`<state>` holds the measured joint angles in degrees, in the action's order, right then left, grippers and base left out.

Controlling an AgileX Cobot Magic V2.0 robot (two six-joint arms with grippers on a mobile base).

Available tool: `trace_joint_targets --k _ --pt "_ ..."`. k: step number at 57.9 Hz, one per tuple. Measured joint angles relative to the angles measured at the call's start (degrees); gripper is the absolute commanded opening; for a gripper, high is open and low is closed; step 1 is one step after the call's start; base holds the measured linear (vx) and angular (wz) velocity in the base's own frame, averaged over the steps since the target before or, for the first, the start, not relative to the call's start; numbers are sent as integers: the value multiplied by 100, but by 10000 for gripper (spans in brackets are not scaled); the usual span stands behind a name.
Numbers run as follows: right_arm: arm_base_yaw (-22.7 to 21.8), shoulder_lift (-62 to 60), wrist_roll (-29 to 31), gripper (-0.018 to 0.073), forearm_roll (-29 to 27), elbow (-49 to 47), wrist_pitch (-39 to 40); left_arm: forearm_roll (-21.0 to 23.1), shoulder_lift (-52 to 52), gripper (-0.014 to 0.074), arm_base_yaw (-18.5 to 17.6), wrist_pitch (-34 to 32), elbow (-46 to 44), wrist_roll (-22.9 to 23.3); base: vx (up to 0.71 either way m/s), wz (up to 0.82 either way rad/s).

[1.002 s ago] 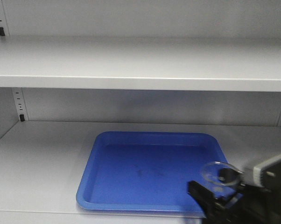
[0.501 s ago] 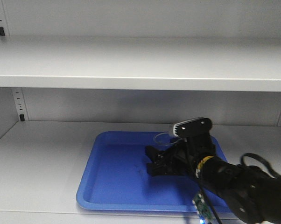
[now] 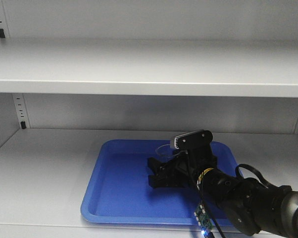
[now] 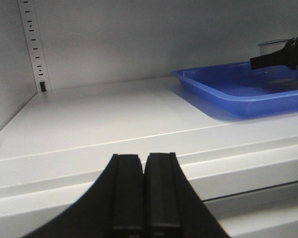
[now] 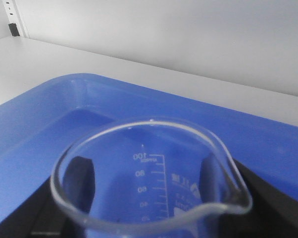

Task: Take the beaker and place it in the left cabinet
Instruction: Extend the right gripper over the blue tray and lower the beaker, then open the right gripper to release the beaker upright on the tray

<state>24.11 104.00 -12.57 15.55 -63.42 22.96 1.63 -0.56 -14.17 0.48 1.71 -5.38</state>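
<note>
Nearest, left gripper [image 4: 145, 191] w/ jaws pressed together, holding nothing, at front edge of the left cabinet [image 3: 45, 163] shelf; farther in, right gripper [image 3: 158, 174] over blue tray [image 3: 114, 198], its fingers [image 5: 77, 176] clamped either side of upright beaker [image 5: 151, 178], shelf rails behind.

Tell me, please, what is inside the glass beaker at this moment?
The beaker looks empty: through its clear wall only the blue tray and the black fingers of the right gripper show. Its bottom is outside the right wrist view, so I cannot check it.
</note>
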Motion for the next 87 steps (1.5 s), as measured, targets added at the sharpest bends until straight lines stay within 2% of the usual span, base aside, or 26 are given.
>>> trace_joint_targets --k 11,17,24,37,48,54,58,68,69,87 --pt "0 0 0 555 0 0 25 0 0 1 0 0 0 0 0 0" --pt "0 0 0 661 0 0 29 0 0 1 0 0 0 0 0 0" --pt "0 0 0 713 0 0 56 0 0 1 0 0 0 0 0 0" --pt "0 -278 0 689 0 0 54 0 0 1 0 0 0 0 0 0" --pt "0 -781 0 626 0 0 65 0 0 1 0 0 0 0 0 0" --pt "0 -976 0 535 0 -6 -61 0 0 1 0 0 0 0 0 0" --pt "0 -1089 0 423 0 -6 -375 0 0 1 0 0 0 0 0 0" --pt "0 -1460 0 6 -6 0 -1625 0 0 1 0 0 0 0 0 0" --pt "0 -1499 0 -16 -6 0 -1727 0 0 1 0 0 0 0 0 0" --pt "0 -2603 16 -9 -83 23 -3752 0 0 1 0 0 0 0 0 0"
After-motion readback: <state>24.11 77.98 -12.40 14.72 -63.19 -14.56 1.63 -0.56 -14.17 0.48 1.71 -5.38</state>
